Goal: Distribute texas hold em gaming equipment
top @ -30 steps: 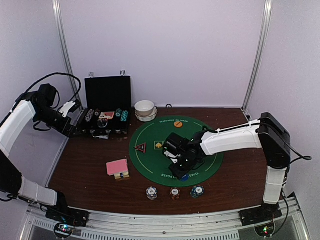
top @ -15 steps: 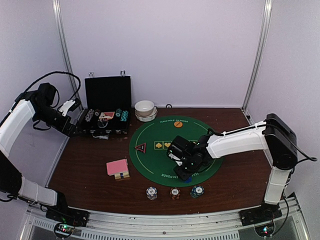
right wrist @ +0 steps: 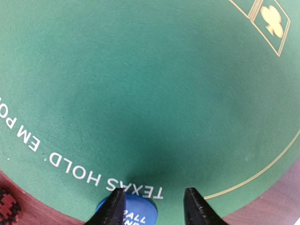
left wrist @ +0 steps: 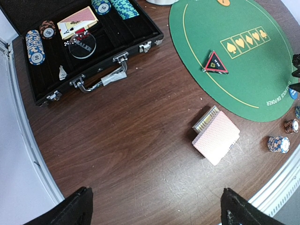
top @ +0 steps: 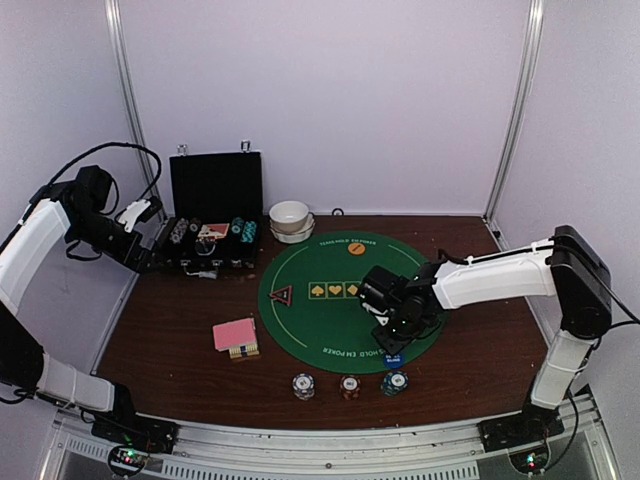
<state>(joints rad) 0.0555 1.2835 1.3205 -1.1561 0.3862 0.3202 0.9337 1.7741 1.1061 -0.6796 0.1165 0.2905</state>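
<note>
Blue-disc marker token [right wrist: 138, 213] is lying on the green mat [right wrist: 140, 93] between the spread tips of our right claw [right wrist: 153, 197], which is gripping nothing. We are judging it placed; next we are lifting clear for another piece.

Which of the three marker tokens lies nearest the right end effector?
The blue disc, at the green mat's near edge; the red triangle and orange disc lie farther.

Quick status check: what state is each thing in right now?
Chip case, lid open.
Left claw, open, empty.
Right claw, open above the blue disc token, not gripping it.
Card deck, stacked face down.
Three loose chip stacks, upright near the table's front edge.
White bowls, stacked.
</note>
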